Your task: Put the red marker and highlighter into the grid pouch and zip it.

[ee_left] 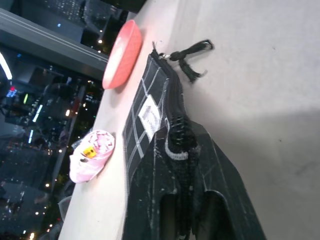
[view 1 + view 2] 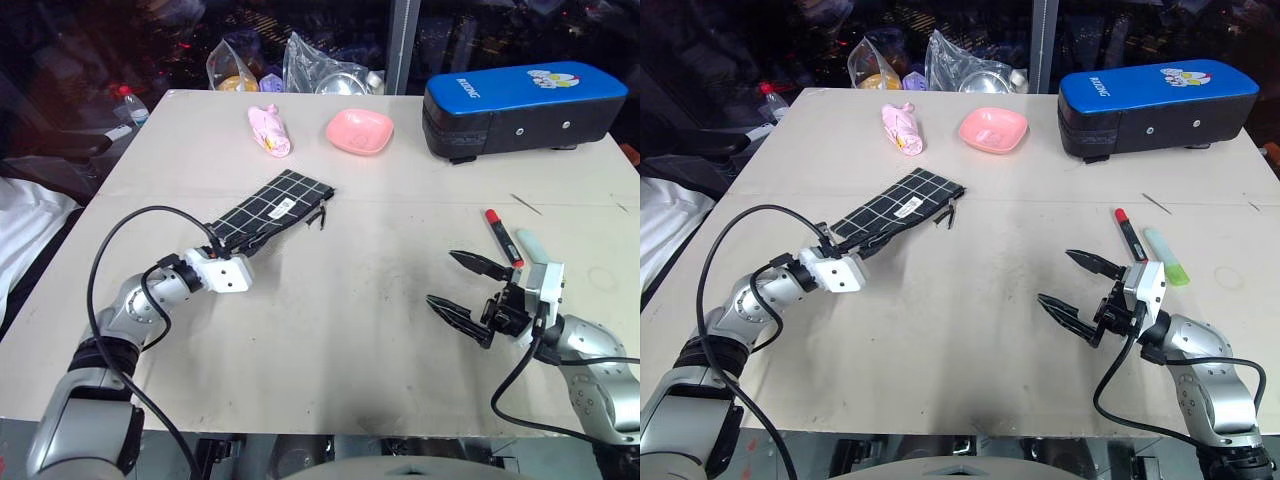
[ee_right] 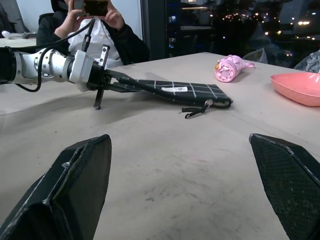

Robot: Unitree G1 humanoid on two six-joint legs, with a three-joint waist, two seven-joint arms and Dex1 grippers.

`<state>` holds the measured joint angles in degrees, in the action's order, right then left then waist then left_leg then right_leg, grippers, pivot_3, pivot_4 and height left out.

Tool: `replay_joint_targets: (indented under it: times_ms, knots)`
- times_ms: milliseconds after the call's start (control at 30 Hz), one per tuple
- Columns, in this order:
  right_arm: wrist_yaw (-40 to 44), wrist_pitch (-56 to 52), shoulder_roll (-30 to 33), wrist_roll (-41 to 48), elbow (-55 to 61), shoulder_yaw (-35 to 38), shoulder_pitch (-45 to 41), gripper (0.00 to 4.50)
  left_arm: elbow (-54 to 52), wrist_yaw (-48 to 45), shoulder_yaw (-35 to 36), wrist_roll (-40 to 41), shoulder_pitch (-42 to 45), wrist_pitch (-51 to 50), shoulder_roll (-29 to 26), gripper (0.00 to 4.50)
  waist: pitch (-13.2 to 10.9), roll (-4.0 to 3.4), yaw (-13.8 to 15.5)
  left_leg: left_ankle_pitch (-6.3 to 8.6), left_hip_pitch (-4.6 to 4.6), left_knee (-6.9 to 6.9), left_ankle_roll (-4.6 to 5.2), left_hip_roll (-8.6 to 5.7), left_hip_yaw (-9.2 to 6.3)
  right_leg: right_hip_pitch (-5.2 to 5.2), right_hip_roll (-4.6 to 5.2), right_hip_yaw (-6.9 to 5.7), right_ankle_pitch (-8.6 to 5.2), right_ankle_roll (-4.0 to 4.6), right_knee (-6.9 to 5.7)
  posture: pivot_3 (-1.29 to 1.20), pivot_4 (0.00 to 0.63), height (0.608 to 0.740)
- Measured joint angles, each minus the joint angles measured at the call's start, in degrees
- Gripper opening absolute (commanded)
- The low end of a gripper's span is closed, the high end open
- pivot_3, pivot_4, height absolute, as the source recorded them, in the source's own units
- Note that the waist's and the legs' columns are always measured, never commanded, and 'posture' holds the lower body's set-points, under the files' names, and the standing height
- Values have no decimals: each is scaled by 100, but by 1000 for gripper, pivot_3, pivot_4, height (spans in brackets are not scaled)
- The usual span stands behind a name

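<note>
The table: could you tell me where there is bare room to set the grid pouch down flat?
The widest bare patch on the table lies between the left gripper, shut on the grid pouch, and the open right gripper. The far edge is crowded: pink bundle, pink dish, blue case. The red marker and highlighter lie just beyond the right gripper.

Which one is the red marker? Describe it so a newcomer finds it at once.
Start at the big blue padded case at the far right of the table, then come toward the robot's open right gripper. Just beyond that gripper two pens lie side by side. The red marker is the slim black one with red ends, on the left of the thicker mint highlighter with its green cap.
</note>
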<state>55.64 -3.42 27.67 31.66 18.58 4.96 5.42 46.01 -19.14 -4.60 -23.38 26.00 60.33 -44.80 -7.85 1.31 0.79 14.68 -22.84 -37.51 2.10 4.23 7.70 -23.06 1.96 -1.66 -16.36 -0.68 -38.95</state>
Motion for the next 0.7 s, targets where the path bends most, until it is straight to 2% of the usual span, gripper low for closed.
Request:
replay_joint_targets:
  times_ms: [67, 133, 233, 300, 400, 500, 567, 700]
  knots:
    - [-65, -6, 0, -32, 0, -5, 0, 4500, -8, -36, -7, 142, -3, -22, 39, 26, 0, 0, 1, -4, 0, -1, -6, 0, -1, 0, 0, -1, 0, 0, -1, 0, 150, 738]
    - [-213, -58, 6, -140, 4, -23, -18, 4500, -193, -294, -2, 656, -42, -267, 215, 26, 0, 0, 1, -10, -2, -3, -17, 1, 0, 0, 2, -1, 0, 0, -2, 0, 150, 738]
    - [-778, -332, -27, -488, 78, -190, -309, 4500, -1102, -843, -14, 1697, -114, -1142, 655, 26, -1, 0, -11, -11, -8, -22, -18, 4, -2, 0, 3, -1, 0, 0, -10, 0, 150, 738]
    - [-1031, -488, -78, -624, 153, -241, -456, 4500, -1578, -1049, -11, 2060, -161, -1603, 756, 26, -1, 1, -34, -11, -8, -29, -19, 7, -3, 0, -2, 2, 0, 0, -14, 0, 150, 738]
    - [-1636, -1139, -189, -903, 179, -524, -1159, 4500, -2617, -1381, -36, 2803, -200, -2885, 1150, 26, -2, -1, -76, -12, -7, -42, -21, 6, -3, -1, -11, 6, -1, -1, -31, 0, 150, 738]
    - [-2070, -1734, -253, -1108, 136, -720, -1772, 4500, -3265, -1597, -124, 3105, -272, -3654, 1379, 26, -2, -1, -114, -12, -10, -59, -21, 6, -7, -2, -13, 10, -3, -2, -46, 0, 150, 738]
    - [-2464, -2592, -329, -1147, -248, -737, -2564, 4500, -3703, -1728, -232, 3282, -334, -4221, 1595, 26, -2, 0, -144, -12, -10, -66, -21, 5, -6, -2, -13, 13, -2, -2, -52, 0, 150, 738]
    - [-2888, -3456, -472, -1143, -641, -710, -3188, 4500, -3988, -1818, -282, 3280, -400, -4552, 1733, 26, -2, 0, -144, -12, -11, -65, -21, 6, -11, -3, -15, 22, -4, 0, -55, 0, 150, 738]
